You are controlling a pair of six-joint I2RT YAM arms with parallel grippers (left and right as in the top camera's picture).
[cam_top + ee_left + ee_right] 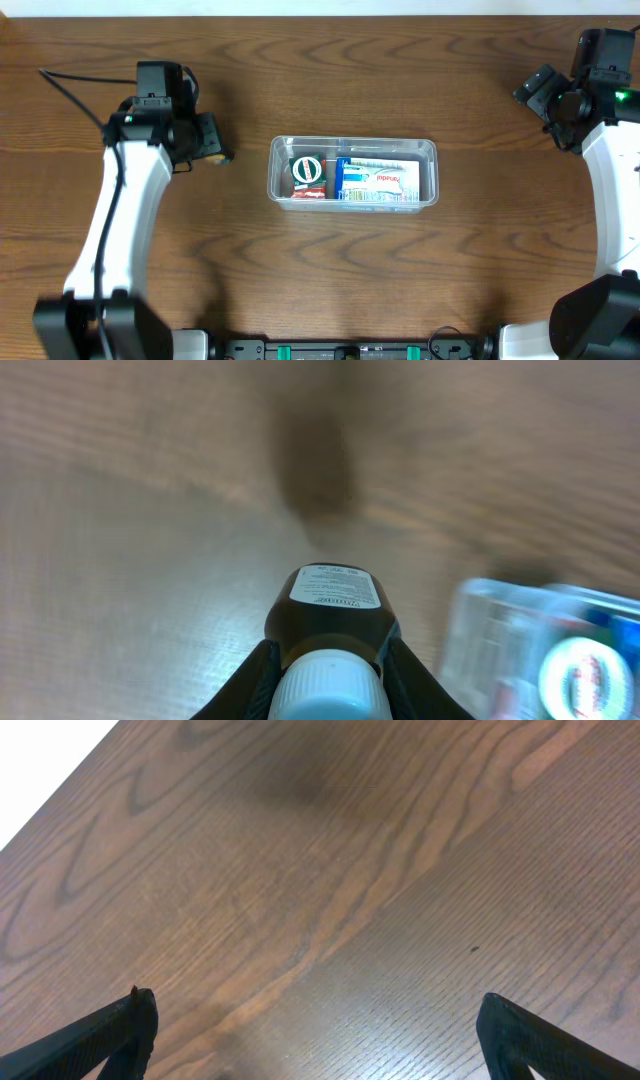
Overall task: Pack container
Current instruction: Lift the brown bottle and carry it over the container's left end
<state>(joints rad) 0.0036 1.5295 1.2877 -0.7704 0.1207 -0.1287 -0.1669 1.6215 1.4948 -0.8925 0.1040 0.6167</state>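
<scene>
The clear plastic container (353,172) sits in the middle of the table. It holds a green and red packet (308,177) at its left and a blue and white packet (378,180) at its right. Its left end shows blurred in the left wrist view (500,630). My left gripper (213,143) is left of the container, above the table, shut on a small dark bottle (330,615) with a white cap and a white label. My right gripper (315,1030) is open and empty over bare wood at the far right (545,95).
The dark wooden table (400,280) has nothing else on it. A black cable (70,90) runs to the left arm at the far left. The table's far edge shows at the top of the overhead view.
</scene>
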